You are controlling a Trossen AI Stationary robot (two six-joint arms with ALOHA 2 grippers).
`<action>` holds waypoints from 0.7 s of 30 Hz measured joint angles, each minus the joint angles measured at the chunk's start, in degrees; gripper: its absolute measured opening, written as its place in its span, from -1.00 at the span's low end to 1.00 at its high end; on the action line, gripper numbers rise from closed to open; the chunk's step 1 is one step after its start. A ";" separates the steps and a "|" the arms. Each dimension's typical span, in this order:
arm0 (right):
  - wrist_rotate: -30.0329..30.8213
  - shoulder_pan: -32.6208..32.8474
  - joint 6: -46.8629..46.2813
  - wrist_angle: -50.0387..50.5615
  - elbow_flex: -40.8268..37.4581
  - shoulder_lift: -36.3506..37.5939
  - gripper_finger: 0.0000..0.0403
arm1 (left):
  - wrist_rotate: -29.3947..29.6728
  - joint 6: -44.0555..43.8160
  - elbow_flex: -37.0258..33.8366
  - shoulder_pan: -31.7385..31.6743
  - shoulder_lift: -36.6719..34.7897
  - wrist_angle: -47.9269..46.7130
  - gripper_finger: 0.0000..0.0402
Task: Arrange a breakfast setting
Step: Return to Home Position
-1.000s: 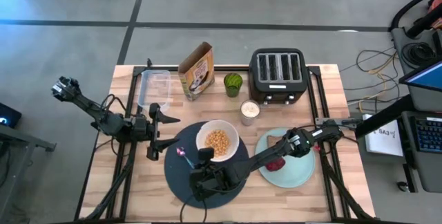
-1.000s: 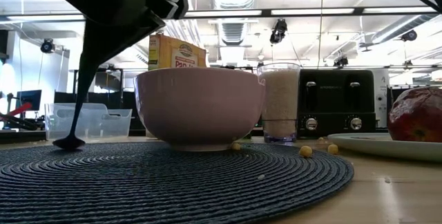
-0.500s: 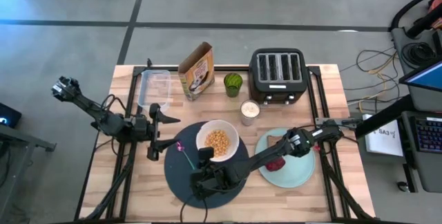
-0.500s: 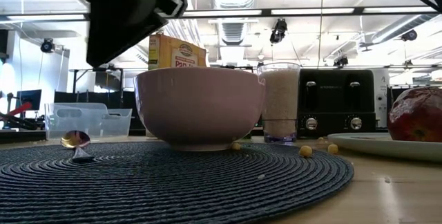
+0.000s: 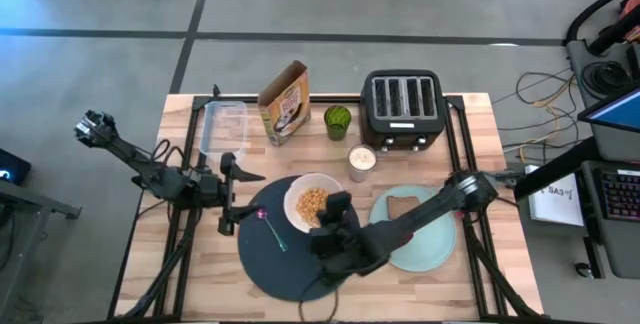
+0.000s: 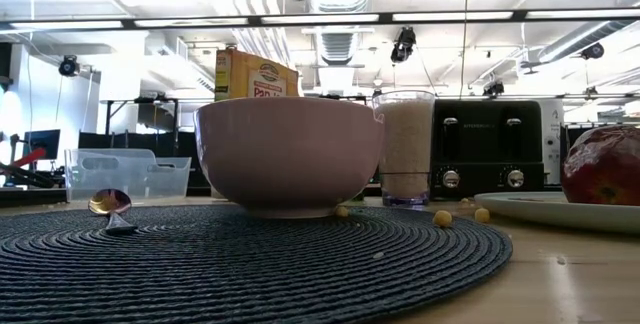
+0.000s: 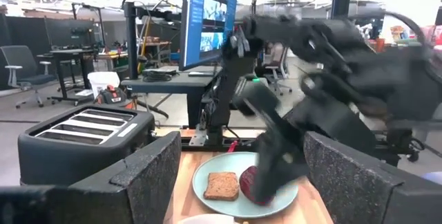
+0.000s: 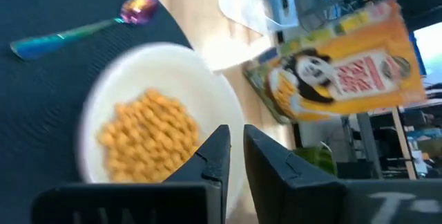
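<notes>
Right gripper [image 5: 333,207] is hovering above the right rim of the white bowl [image 5: 291,192], its fingers standing only narrowly apart and gripping nothing. The spoon [image 5: 272,229] is lying left of the bowl and clear of it, on the navy mat [image 5: 262,269], inside the mat's edge. The mint plate [image 5: 432,251] is sitting just beside the mat's right edge, carrying the toast [image 5: 403,207] and the red food piece [image 6: 603,164]. Left gripper [image 5: 238,192] is waiting wide open at the mat's left edge, with bare table [image 5: 400,294] beside it.

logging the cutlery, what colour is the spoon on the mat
The spoon has a teal handle and a pink-purple head; it shows best in the right wrist view.
</notes>
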State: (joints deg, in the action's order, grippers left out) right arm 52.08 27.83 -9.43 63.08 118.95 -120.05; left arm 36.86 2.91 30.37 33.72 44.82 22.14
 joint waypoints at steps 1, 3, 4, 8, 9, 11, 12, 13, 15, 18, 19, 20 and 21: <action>0.04 -0.02 0.01 -0.81 -3.09 2.49 -0.83 | 0.00 -0.07 0.09 0.01 0.35 -0.06 0.42; 0.02 0.01 0.46 -3.68 -9.52 7.54 -0.84 | 0.01 -0.33 0.74 0.00 1.14 -0.23 0.42; -0.17 0.01 1.40 -6.07 -12.99 10.23 -0.84 | 0.06 -0.42 0.99 -0.01 1.60 -0.28 0.42; -4.18 0.03 7.15 -19.16 -26.34 20.90 -0.84 | 0.15 -1.30 2.48 0.01 4.36 -0.71 0.42; -5.37 0.03 8.74 -22.94 -29.50 23.55 -0.84 | 0.17 -2.24 2.99 -0.01 5.26 -0.73 0.42; -7.88 -0.12 12.68 -30.97 -35.99 28.62 -0.83 | 1.20 -4.26 4.53 0.01 7.03 -2.48 0.41; -9.69 -0.36 14.85 -35.22 -39.09 31.06 -0.83 | 1.80 -5.67 5.61 0.01 7.91 -4.83 0.40; -11.81 -0.63 17.05 -39.41 -42.03 33.46 -0.83 | 2.73 -7.60 7.03 0.03 8.70 -8.42 0.39; -17.16 -1.52 20.41 -46.28 -47.41 38.09 -0.83 | 3.90 -13.52 10.56 0.01 10.14 -18.48 0.38; -22.62 -3.19 23.16 -52.75 -53.90 44.48 -0.83 | 4.13 -27.69 16.73 0.01 12.87 -38.21 0.36; -23.32 -3.70 23.86 -54.39 -55.85 46.55 -0.83 | 4.11 -33.12 18.76 0.01 13.96 -45.38 0.36; -23.59 -4.08 24.47 -55.77 -57.63 48.38 -0.83 | 4.09 -38.38 20.71 0.01 15.27 -52.18 0.35; -23.61 -4.41 25.14 -56.64 -59.29 50.19 -0.83 | 3.72 -43.28 22.39 0.01 16.67 -58.64 0.34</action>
State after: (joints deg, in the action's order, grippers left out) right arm 28.47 23.42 15.71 6.44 59.66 -69.86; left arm 40.59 -40.37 52.76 33.74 61.49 -36.50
